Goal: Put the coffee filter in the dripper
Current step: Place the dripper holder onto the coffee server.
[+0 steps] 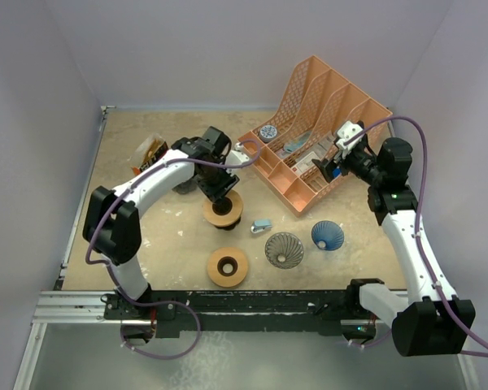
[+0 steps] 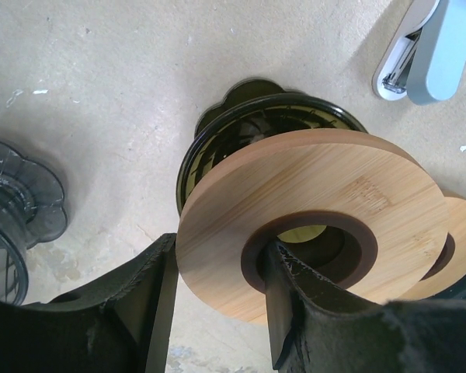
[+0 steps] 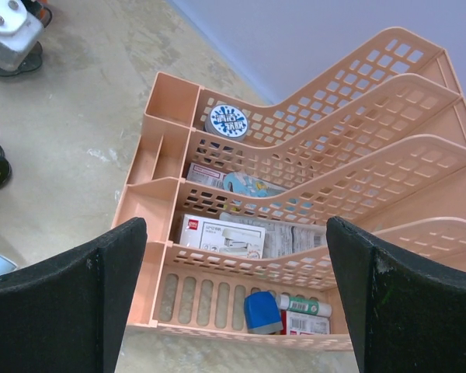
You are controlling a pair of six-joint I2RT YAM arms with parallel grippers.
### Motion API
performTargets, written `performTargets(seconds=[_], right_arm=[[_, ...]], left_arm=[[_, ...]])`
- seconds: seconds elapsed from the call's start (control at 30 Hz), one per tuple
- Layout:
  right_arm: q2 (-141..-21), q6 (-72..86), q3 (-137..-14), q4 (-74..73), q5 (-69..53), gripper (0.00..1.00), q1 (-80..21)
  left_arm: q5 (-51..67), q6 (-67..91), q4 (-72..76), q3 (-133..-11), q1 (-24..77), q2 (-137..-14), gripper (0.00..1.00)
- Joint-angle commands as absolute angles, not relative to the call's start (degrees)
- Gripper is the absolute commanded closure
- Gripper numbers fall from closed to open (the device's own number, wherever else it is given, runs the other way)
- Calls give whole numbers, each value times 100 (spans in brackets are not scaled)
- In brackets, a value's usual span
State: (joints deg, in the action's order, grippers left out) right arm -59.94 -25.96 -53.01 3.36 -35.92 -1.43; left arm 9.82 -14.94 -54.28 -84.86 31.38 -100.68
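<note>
My left gripper [image 1: 220, 193] is shut on a wooden ring [image 1: 224, 213], with one finger through its hole and the other outside its rim. In the left wrist view the ring [image 2: 311, 186] hangs tilted over a dark ribbed dripper [image 2: 233, 132]. A clear grey dripper [image 1: 284, 249] and a blue dripper [image 1: 327, 236] stand on the table to the right. I see no loose coffee filter; a brown packet [image 1: 150, 150] lies at the far left. My right gripper [image 1: 325, 168] is open and empty above the orange organizer [image 1: 309, 138].
A second wooden ring [image 1: 227, 266] lies near the front. A white and blue stapler [image 1: 261, 226] lies between the held ring and the grey dripper. The organizer [image 3: 241, 202] holds boxes, a tape roll and small stationery. Another dark dripper [image 2: 8, 210] stands beside the left gripper.
</note>
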Motion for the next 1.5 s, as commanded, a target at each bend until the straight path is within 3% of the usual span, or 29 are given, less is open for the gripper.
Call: performTargets(seconds=[0.0, 0.63, 1.47], right_arm=[[-5876, -2637, -5291, 554, -3594, 0, -105], [-5885, -2654, -5273, 554, -3616, 0, -105], [-5889, -2664, -5265, 554, -3612, 0, -105]], left_arm=[[805, -1215, -5196, -8814, 3229, -10120, 77], [441, -1046, -5315, -9077, 3295, -10598, 72], [362, -949, -5592, -8950, 3314, -10211, 47]])
